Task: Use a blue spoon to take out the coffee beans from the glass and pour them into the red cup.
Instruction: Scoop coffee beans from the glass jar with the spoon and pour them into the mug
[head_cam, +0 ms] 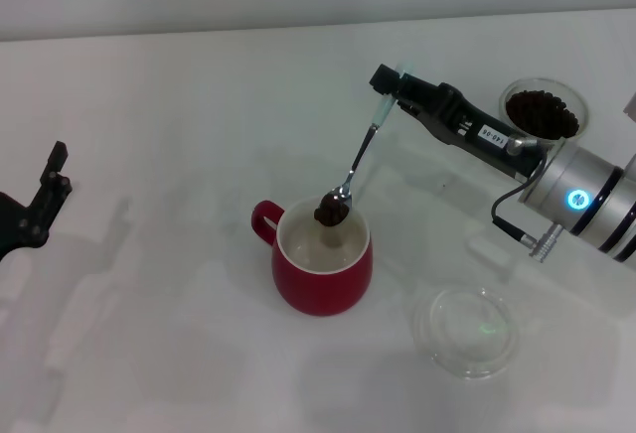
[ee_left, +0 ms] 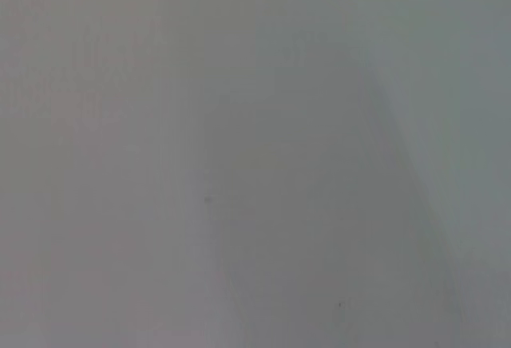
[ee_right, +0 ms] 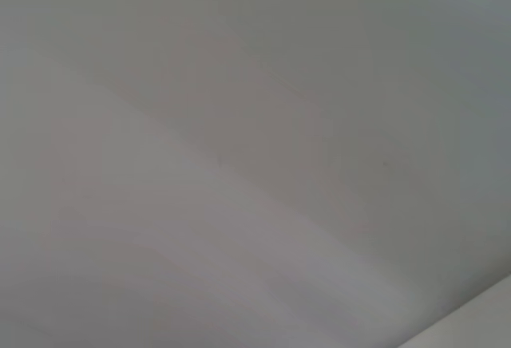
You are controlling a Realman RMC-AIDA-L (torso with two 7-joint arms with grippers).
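Note:
The red cup (head_cam: 323, 259) stands on the white table near the middle, its loop handle pointing left. Over its far rim hangs the blue spoon (head_cam: 360, 163), its metal bowl carrying a dark lump of coffee beans (head_cam: 332, 211). My right gripper (head_cam: 390, 88) is shut on the spoon's pale blue handle, up and to the right of the cup. The glass (head_cam: 544, 113) sits at the far right behind my right arm, filled with dark beans. My left gripper (head_cam: 50, 190) rests parked at the left edge. Both wrist views show only blank pale surfaces.
A shallow clear round dish (head_cam: 467, 332) lies to the right of the cup, nearer the front. The right arm's silver wrist (head_cam: 586, 200) with a lit blue ring reaches in from the right edge.

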